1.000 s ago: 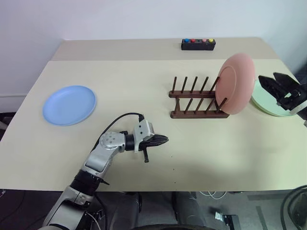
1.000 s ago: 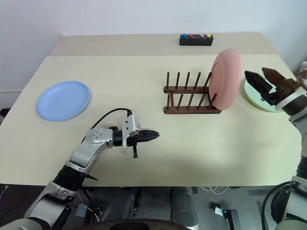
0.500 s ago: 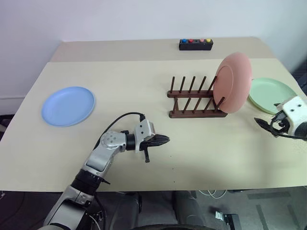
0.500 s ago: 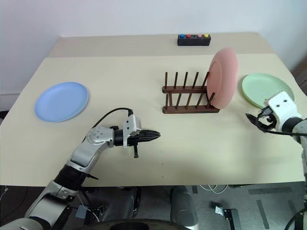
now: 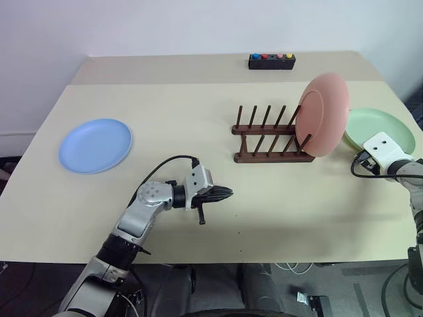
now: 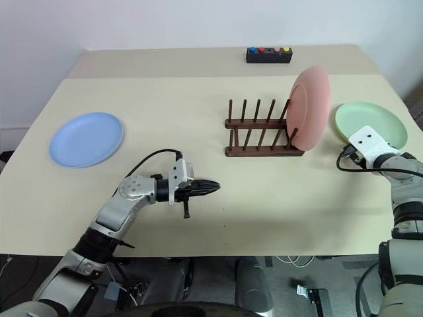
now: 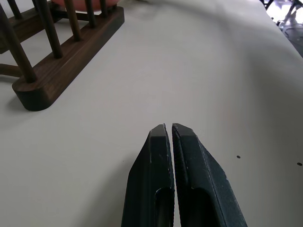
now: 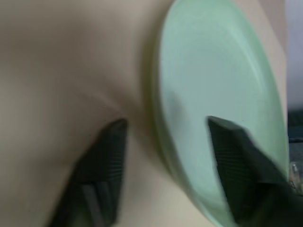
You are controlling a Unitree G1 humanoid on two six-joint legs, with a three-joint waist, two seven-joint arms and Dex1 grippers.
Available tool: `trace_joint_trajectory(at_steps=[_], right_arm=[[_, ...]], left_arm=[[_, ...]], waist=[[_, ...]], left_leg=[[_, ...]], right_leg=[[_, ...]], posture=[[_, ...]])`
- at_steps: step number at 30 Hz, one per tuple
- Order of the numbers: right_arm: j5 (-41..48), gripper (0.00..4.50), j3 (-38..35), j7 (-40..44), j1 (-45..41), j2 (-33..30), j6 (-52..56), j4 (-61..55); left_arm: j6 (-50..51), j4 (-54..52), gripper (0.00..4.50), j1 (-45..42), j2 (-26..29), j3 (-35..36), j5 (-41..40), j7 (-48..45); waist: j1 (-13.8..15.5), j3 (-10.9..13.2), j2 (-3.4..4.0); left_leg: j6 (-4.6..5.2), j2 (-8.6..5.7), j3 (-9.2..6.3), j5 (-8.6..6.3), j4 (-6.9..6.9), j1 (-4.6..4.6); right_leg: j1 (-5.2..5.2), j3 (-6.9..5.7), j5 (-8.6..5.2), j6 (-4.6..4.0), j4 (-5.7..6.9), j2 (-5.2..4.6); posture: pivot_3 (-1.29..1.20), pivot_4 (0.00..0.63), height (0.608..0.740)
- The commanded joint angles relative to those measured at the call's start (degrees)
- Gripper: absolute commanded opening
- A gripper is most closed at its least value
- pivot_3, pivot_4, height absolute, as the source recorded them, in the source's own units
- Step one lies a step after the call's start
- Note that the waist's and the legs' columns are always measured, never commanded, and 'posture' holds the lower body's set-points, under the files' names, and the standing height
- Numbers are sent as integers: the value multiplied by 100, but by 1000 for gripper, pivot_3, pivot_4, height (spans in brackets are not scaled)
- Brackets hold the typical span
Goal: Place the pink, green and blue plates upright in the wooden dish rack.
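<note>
1. While the table [image 5: 198, 119] carries everything, three plates show: one blue, one pink, one green.
2. One wooden dish rack [image 5: 271, 142] stands well ahead of the left pincer [image 5: 227, 193], its two rails running side to side, pegs upright.
3. Pink plate [image 5: 324, 113] stands on edge at the rack's right end, tilted, its underside turned toward the rack's pegs.
4. Blue plate [image 5: 96, 144] lies flat, well to the left of the left pincer.
5. Green plate [image 8: 222, 90] lies flat right at the right pincer [image 8: 168, 130], whose fingers [image 8: 106, 156] stand apart, one on the table beside the rim, one over the plate.
6. Left pincer is closed on nothing, pointing right over bare table.
7. One black button box [image 5: 271, 61] sits far beyond the rack.
</note>
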Motion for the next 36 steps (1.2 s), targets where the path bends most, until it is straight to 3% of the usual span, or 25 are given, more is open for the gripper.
trace_joint_trajectory(at_steps=[1,2,10,14,19,24,31,36], right_arm=[[-57,386,-9,-118,-23,-32,-136,227],[-54,68,-15,-156,-1,-32,-170,239],[-315,68,44,-844,426,-227,-658,-304],[-706,68,-114,-1552,1012,-638,-922,-1520],[-513,68,-831,-1672,1633,-887,-557,-3384],[-338,68,-1350,-1233,1544,-1094,-272,-5151],[432,68,-1182,-286,721,-891,-68,-6439],[2381,68,-921,586,367,-66,920,-7560]], left_arm=[[21,-275,140,58,41,122,-55,44],[26,-292,140,69,47,118,-57,51],[36,-272,140,16,62,121,-61,54],[35,-256,140,-9,39,175,-74,102],[28,-217,140,-13,27,192,-59,76],[-26,-81,140,-92,-27,175,-36,45],[-88,1,140,-119,-71,188,-16,45],[-98,-51,140,-50,-34,208,-17,69]], waist=[[-4,0,0],[-9,-1,2],[-15,0,0],[-7,0,13],[-100,-1,22],[-138,-1,26],[-129,2,22],[-126,4,13]], left_leg=[[0,0,0,0,-1,0],[0,0,-1,0,-1,0],[0,0,0,0,-2,3],[0,-2,0,0,-2,1],[0,-1,0,0,-5,-2],[1,-1,0,0,-4,-1],[0,0,-1,0,-3,-2],[1,1,-7,0,-3,-3]], right_leg=[[0,0,0,0,0,0],[0,0,0,0,0,0],[0,0,0,0,1,1],[-5,2,0,0,2,0],[-10,3,-1,1,5,1],[-7,3,0,1,5,0],[-6,2,0,1,3,-1],[-4,0,0,1,3,-1]], posture=[[0,150,740],[0,150,740],[0,150,740],[0,150,740],[0,150,740],[0,150,740],[0,150,740],[0,150,740]])
